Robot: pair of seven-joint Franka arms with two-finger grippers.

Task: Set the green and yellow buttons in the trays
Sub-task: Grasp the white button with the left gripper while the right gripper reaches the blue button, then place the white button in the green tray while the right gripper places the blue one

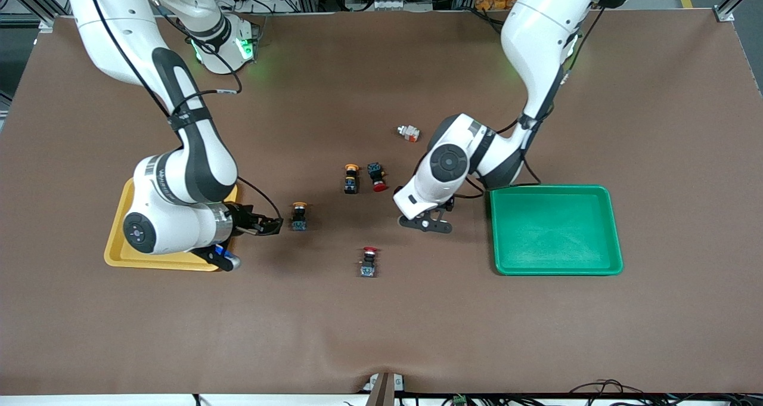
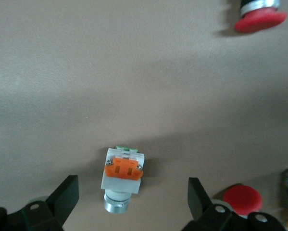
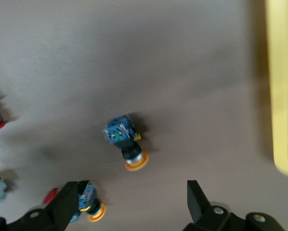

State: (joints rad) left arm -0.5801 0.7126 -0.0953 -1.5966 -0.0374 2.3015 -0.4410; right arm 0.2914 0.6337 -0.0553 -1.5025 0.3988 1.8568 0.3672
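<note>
Right gripper (image 1: 271, 225) wide, empty, just beside a yellow button (image 1: 298, 215) near the yellow tray (image 1: 119, 248). Left gripper (image 2: 131, 202) wide, over a grey button (image 2: 123, 177).

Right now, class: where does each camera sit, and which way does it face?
Front: high across the table, facing the robots; both arms show.
Left wrist: on that wrist, looking down at a whitish-grey button; open left gripper shows.
Right wrist: likewise, over a yellow-capped button; open right gripper shows.
Front and right wrist share that button and the yellow tray.
</note>
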